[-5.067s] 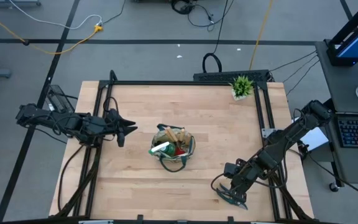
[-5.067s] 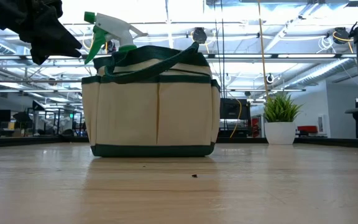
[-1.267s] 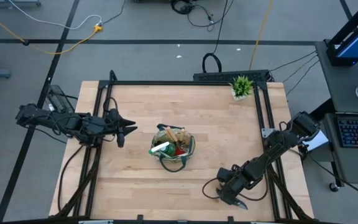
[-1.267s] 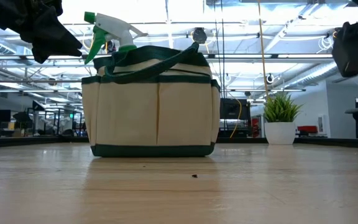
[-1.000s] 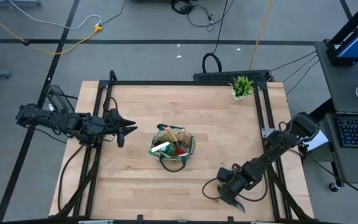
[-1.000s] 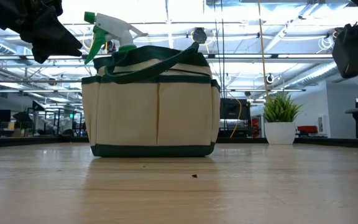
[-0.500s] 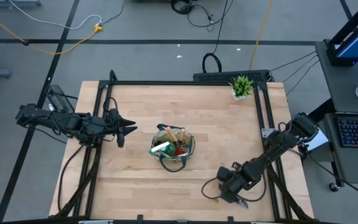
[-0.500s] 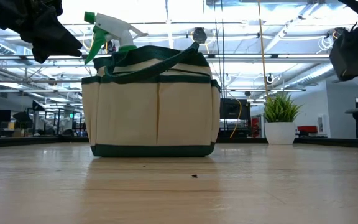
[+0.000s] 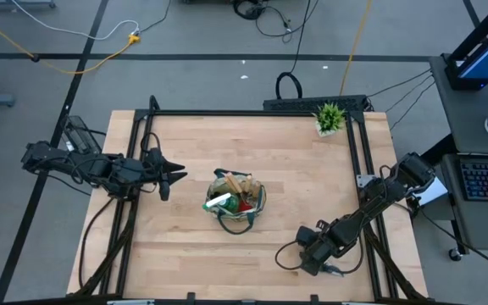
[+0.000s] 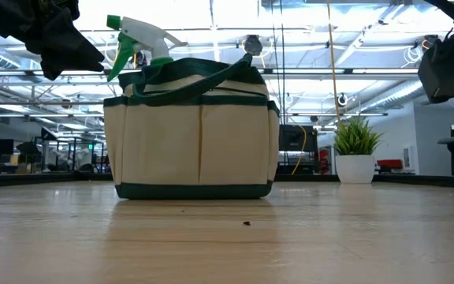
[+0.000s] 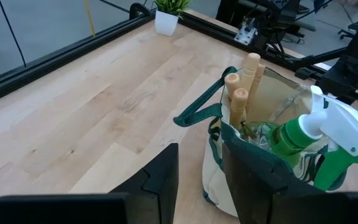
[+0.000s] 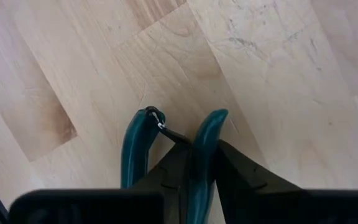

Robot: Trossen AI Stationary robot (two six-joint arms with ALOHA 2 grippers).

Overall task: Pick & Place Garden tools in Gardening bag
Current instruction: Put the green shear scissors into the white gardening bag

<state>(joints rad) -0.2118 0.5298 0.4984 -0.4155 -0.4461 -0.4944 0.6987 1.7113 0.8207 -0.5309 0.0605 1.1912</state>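
High view: the gardening bag [image 9: 235, 203] stands at the centre of the wooden worktop [image 9: 295, 178], holding wooden-handled tools [image 11: 241, 84] and a green-and-white spray bottle [image 11: 325, 134]. The left gripper [image 9: 169, 178] hovers left of centre, just beside the bag, its fingers [image 11: 160, 180] parted with nothing between them. The right gripper [image 9: 327, 269] sits low at the lower right of the frame, near the worktop's front edge. Right wrist view: its fingers [image 12: 232, 168] pinch one teal handle of the pruning shears [image 12: 166, 149], which lie on the wood with the other handle free alongside. A small potted plant [image 9: 329, 118] stands at the upper right corner
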